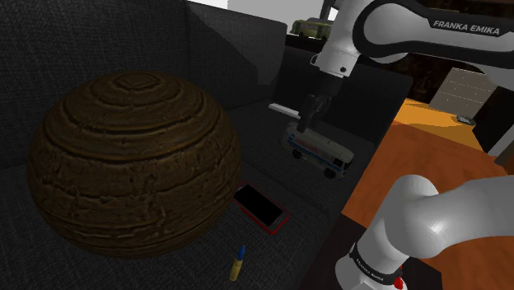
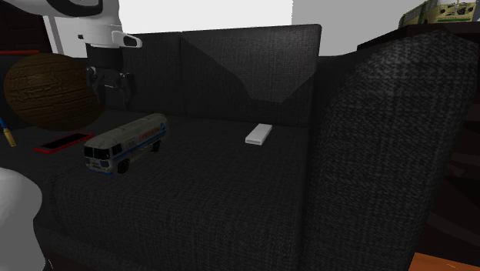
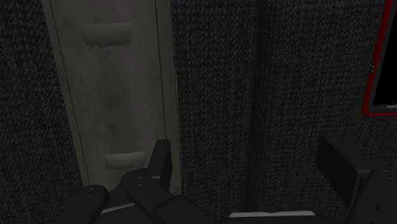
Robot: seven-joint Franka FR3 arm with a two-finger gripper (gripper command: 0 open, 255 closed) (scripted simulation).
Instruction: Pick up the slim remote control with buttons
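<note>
Scanning the shoulder view from its left edge: large brown ball (image 1: 132, 161) with carved rings at left centre, resting on the dark sofa seat (image 1: 272, 177). Just right of the ball's base, lower centre: flat black slab with a red rim (image 1: 261, 207), lying on the seat. Below that, near the bottom edge: small blue-and-yellow stick (image 1: 237, 262). Right of centre: white toy bus (image 1: 319, 152), standing on the seat. Directly above the bus: black gripper (image 1: 306, 123), pointing down from the white arm (image 1: 387, 33) at upper right. Slim white remote (image 1: 282, 108): lies flat on the seat just left of the gripper and behind the bus, apart from both.

Second exterior view, left to right: ball at upper left, gripper (image 2: 111, 88) beside it and above the bus (image 2: 127, 142). Remote (image 2: 259, 135) at frame centre, flat on the seat near the sofa back, well apart from bus and gripper, untouched. Bulky sofa armrest (image 2: 385, 138) at right.

Wrist view, left to right: pale bus roof (image 3: 114, 95) beyond the left-hand finger. Gripper (image 3: 249, 167) spread wide, fingers (image 3: 162, 162) well apart, gripping nothing, with dark fabric between them. Red-rimmed slab (image 3: 382, 70) at the right edge.
</note>
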